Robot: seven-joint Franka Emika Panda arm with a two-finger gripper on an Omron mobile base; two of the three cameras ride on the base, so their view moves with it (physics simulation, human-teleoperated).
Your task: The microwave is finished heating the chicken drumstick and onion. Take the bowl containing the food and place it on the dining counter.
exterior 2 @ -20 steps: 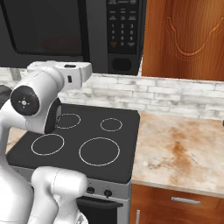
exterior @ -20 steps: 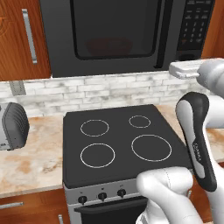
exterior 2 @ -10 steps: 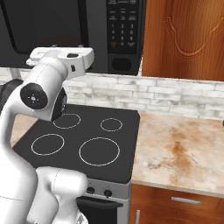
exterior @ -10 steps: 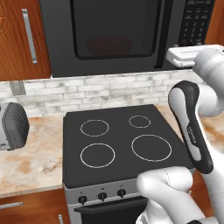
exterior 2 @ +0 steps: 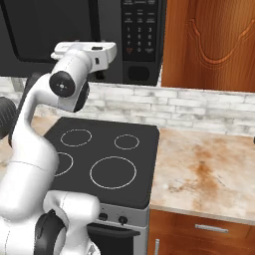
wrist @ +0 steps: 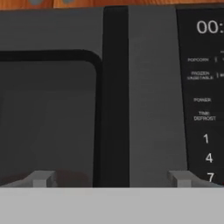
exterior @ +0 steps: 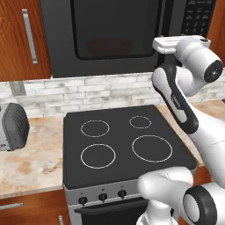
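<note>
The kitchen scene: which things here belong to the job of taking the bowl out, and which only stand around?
Belong to the job:
- microwave, door closed
- its handle
- bowl, a faint red shape behind the glass
- gripper, open, facing the handle

Only standing around:
- stovetop
- toaster
- countertop
- wood cabinet

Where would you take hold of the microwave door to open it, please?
Probably by the long black vertical handle beside the keypad. It runs upright, so come at it head-on with the open tool straddling it, fingers to either side; the door is shut and the handle is its only protruding part.
</note>
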